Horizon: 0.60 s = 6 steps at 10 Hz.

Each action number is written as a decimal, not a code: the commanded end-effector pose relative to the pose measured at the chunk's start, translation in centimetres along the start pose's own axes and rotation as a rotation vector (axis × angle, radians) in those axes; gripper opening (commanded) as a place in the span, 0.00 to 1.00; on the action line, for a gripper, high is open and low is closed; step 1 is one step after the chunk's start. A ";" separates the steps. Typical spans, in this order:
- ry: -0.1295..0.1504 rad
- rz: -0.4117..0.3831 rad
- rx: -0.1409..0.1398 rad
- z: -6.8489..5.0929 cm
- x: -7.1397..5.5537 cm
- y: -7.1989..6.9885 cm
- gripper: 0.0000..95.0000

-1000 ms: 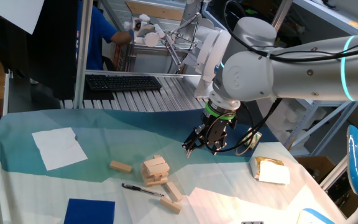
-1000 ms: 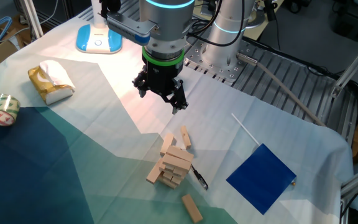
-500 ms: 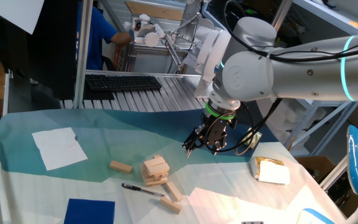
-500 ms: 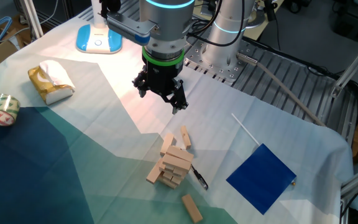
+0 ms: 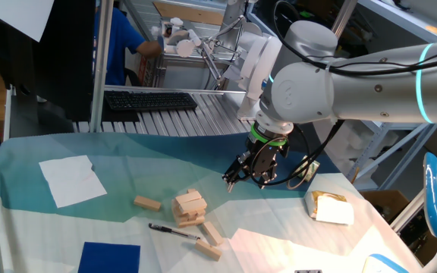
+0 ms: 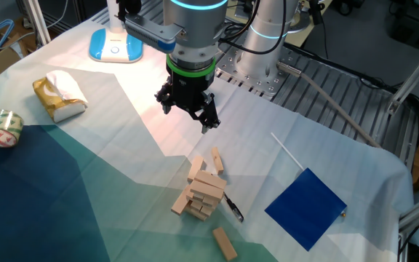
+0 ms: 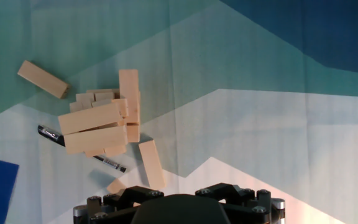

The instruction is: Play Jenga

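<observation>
Robot claw hangs in the air above the desk, carrying nothing; its fingers are wide apart. Jenga stack, short and uneven, sits on the teal and white cloth, apart from the claw. Loose blocks lie around it: one block off to the side, others touching the stack's base. Black pen lies beside the stack. Blue sheet lies nearby.
</observation>
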<state>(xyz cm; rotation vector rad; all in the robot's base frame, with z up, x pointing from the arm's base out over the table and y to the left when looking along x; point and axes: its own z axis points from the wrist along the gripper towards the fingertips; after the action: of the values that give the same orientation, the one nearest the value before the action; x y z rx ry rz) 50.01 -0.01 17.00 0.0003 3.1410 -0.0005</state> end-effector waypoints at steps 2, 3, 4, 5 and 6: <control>0.077 0.352 -0.029 0.1 0.0 0.0 0.00; 0.078 0.358 -0.047 0.2 0.0 0.0 0.00; 0.077 0.357 -0.047 0.1 0.0 0.0 0.00; 0.075 0.358 -0.046 0.1 0.0 0.0 0.00; 0.074 0.357 -0.044 0.0 0.0 -0.1 0.00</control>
<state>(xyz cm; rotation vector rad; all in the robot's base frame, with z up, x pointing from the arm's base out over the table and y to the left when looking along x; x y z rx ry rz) 50.11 -0.04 16.91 0.3124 3.1669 0.0293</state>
